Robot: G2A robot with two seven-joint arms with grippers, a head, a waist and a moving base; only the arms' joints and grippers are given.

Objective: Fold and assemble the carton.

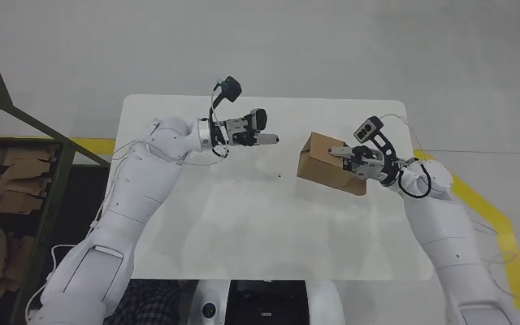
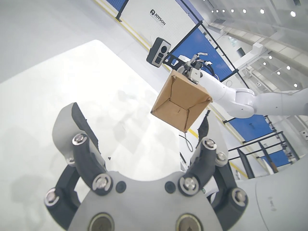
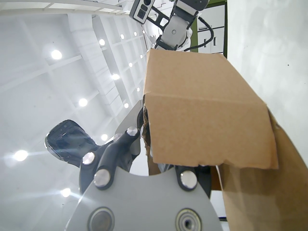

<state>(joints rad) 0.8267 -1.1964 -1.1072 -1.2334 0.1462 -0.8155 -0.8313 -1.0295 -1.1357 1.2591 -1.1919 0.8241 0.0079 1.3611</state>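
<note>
Brown cardboard carton [image 1: 329, 162]: squared up, over right side of white table [image 1: 244, 236]. Right gripper [image 1: 351, 154]: clamped on 1 carton wall. Left gripper [image 1: 272, 140]: spread, empty, facing carton's open mouth, apart. Risk: 1-wall grip; pushing flaps may twist carton or slip it free.

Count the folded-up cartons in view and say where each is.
1. The carton is over the table's right side, gripped by the right tool. Flat cardboard piled left of the table may include more.
</note>
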